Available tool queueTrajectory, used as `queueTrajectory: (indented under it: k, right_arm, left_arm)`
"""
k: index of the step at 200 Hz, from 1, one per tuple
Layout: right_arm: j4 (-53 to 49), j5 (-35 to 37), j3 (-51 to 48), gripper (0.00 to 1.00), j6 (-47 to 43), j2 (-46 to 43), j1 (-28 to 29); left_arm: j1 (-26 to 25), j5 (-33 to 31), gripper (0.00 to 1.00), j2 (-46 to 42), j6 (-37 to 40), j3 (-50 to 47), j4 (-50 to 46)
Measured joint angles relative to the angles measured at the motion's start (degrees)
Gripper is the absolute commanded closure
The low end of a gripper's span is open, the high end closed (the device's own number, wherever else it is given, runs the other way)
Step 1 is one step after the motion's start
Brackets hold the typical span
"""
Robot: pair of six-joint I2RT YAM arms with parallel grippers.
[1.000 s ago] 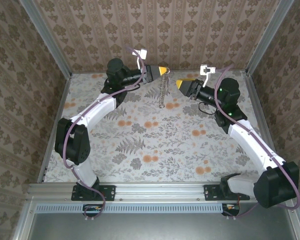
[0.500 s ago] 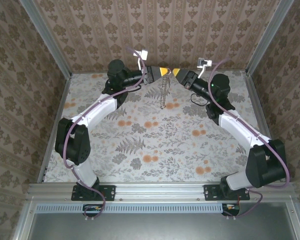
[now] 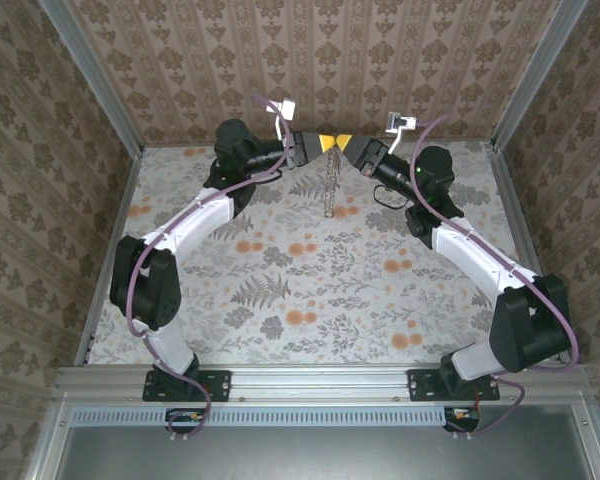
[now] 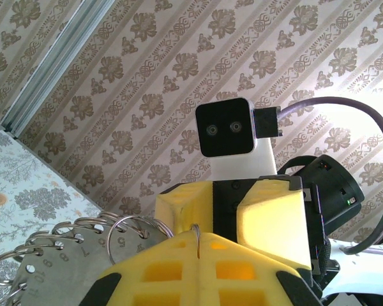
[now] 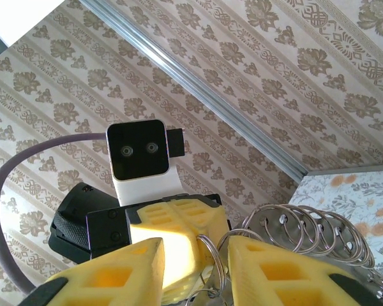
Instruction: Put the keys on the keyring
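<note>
The keyring (image 3: pixel 328 185) hangs as a thin metal strand from my left gripper (image 3: pixel 326 141) above the back of the table. In the left wrist view my left gripper (image 4: pixel 198 241) is shut on the top ring (image 4: pixel 198 231), and further rings (image 4: pixel 83 231) carry flat grey numbered keys (image 4: pixel 51 271). My right gripper (image 3: pixel 346 143) meets it nose to nose. In the right wrist view the right gripper (image 5: pixel 195 264) is open, its yellow fingers (image 5: pixel 118 271) on either side of that ring (image 5: pixel 212 258), with a gap on the left. The other rings and keys (image 5: pixel 306 233) trail off to the right.
The floral table (image 3: pixel 310 290) lies below. Patterned walls (image 3: pixel 330 60) and metal corner posts (image 3: pixel 535 70) close in the back and sides. Both arms reach to the back middle, cameras facing each other.
My right arm has swung up and left to the left gripper, and its fingers now straddle the held ring while narrowing. The left arm and hanging strand have stayed put.
</note>
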Motion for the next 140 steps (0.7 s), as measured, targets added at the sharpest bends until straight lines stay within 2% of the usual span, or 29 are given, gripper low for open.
queueTrajectory:
  k: [48,77,114,132,140]
  right_arm:
    - [0.0,0.2,0.3,0.85,0.0,0.6,0.2]
    - [0.1,0.2,0.3,1.00,0.1,0.9,0.1]
    - [-0.1,-0.1,0.9,1.00,-0.3,1.0,0.1]
    - [-1.5,-1.0,1.9,1.00,-1.3,1.1,0.0]
    - [-2.4,-1.7,2.5,1.00,-1.8,1.1,-0.2]
  left_arm:
    - [0.0,0.0,1.00,0.0,0.0,0.0,0.4]
    - [0.1,-0.3,1.00,0.0,-0.2,0.0,0.5]
    - [0.1,-0.6,1.00,0.0,-0.2,0.0,0.7]
    - [0.2,-0.6,0.71,0.0,0.1,0.0,0.7]
    - [0.2,-0.6,0.61,-0.1,0.3,0.0,0.2]
